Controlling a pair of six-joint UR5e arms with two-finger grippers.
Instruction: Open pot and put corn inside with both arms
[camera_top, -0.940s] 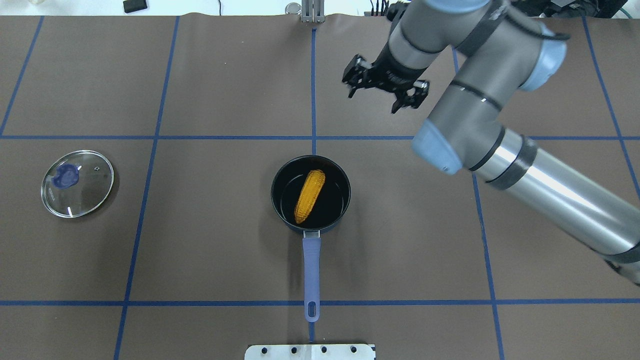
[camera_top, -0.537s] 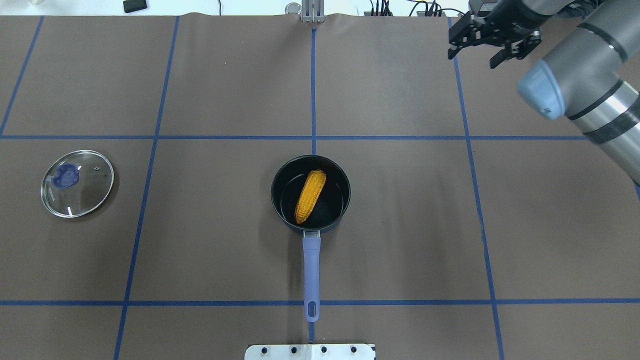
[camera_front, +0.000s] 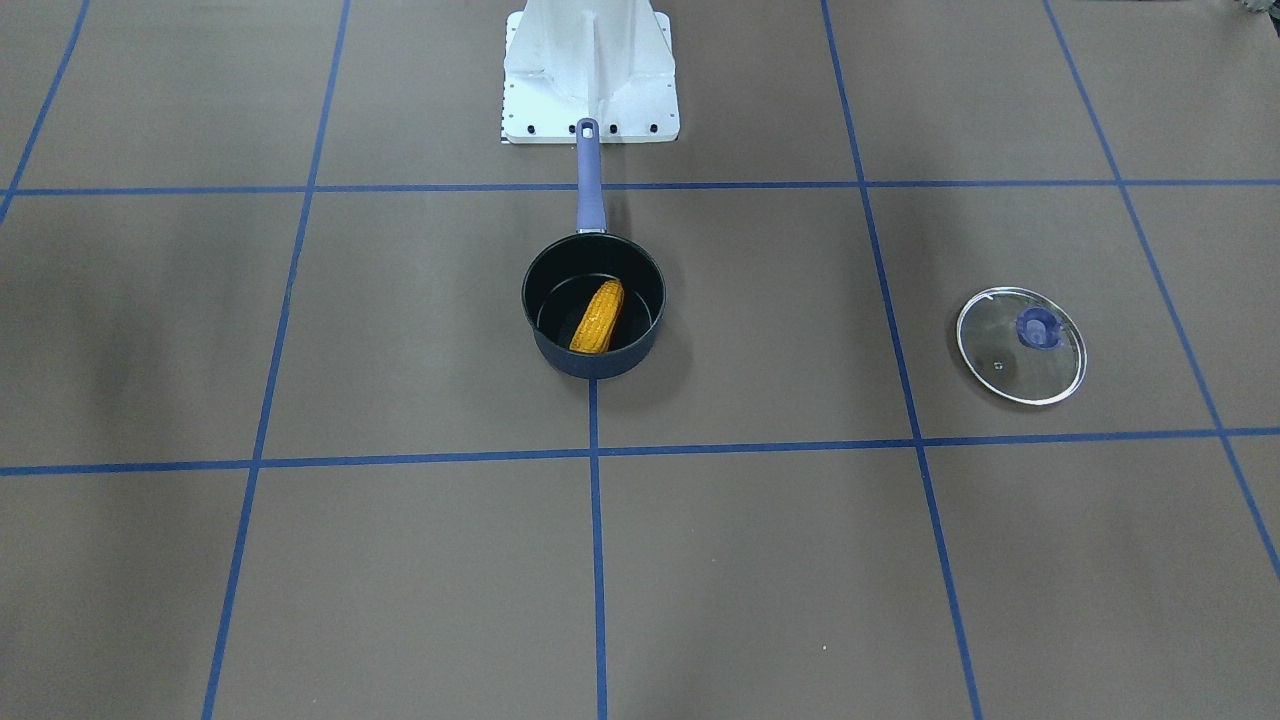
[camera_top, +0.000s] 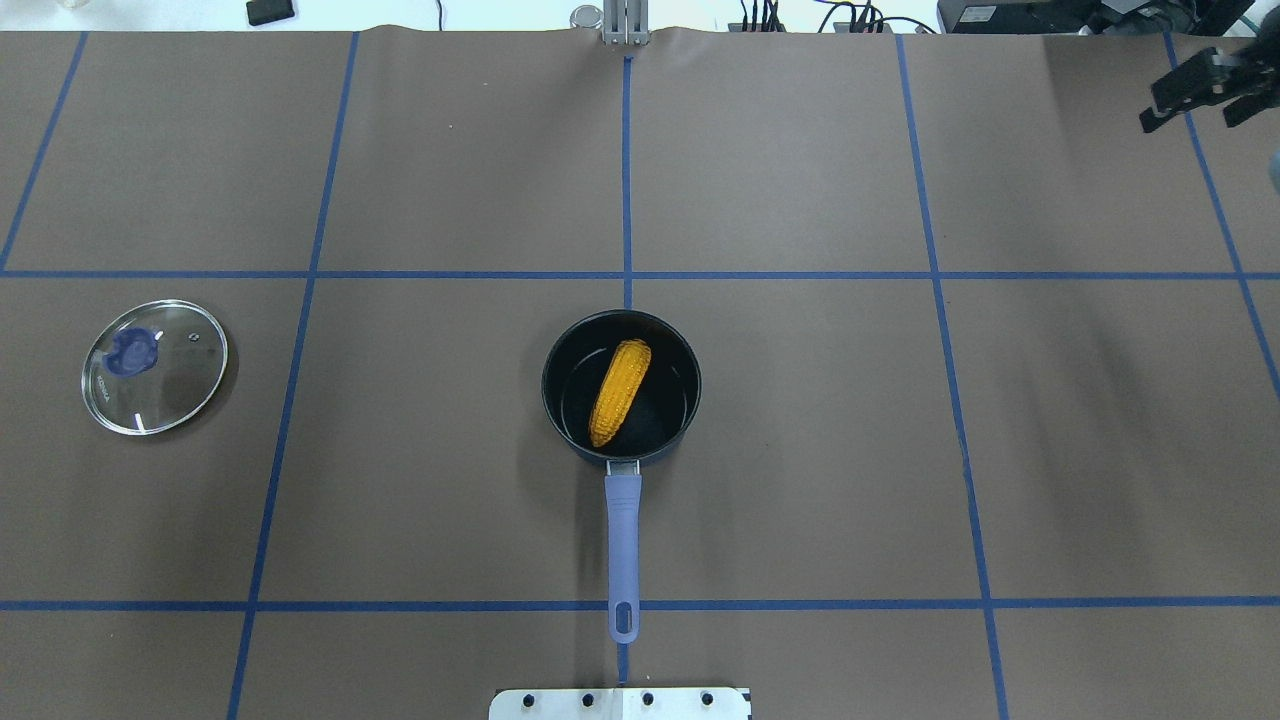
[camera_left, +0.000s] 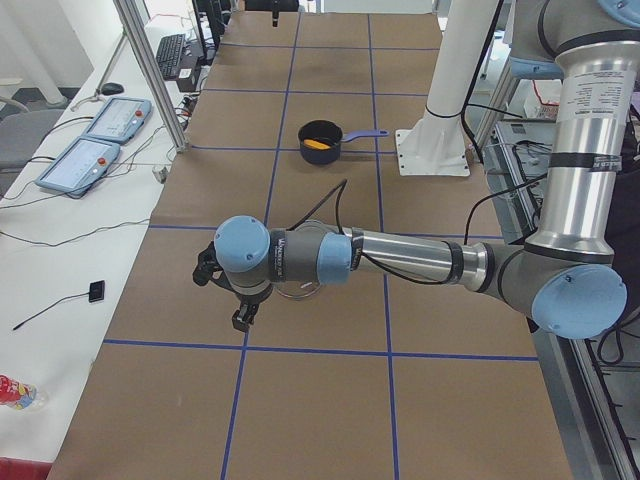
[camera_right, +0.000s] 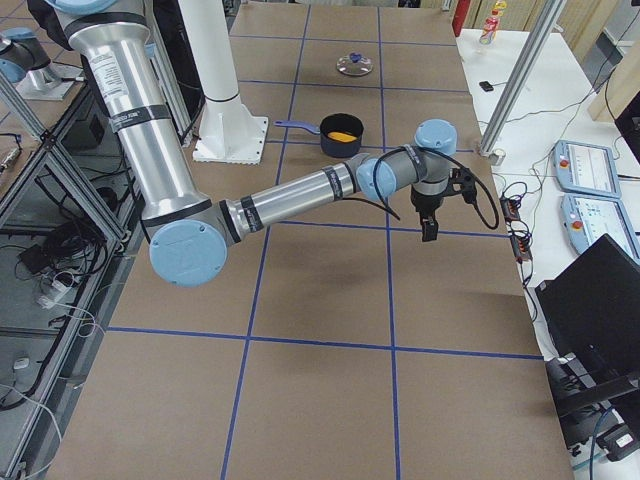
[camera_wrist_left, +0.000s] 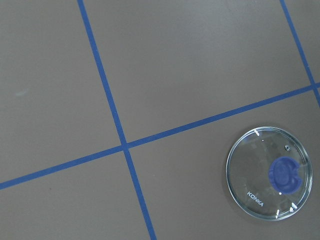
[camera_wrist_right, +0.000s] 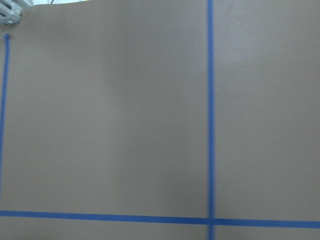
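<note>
Corn (camera_top: 620, 392) lies diag. inside the open saucepan (camera_top: 556, 350), mid-desk (camera_top: 800, 150), on the pan floor. Pan handle (camera_top: 622, 540) points twd the robot's base plate (camera_top: 620, 703). Glass lid (camera_top: 155, 367) is off, flat on the desk w/ blue knob (camera_top: 131, 350) up, well apart from the pan on the robot's L side; "KONKA" reads on it in the L wrist view. R tool (camera_top: 1190, 118) hangs over the desk's far R corner, fingers spread wide, nothing betw. them. L tool (camera_left: 225, 300) shows only in the side view, above the desk near the lid. Its fingers are wide apart.
</note>
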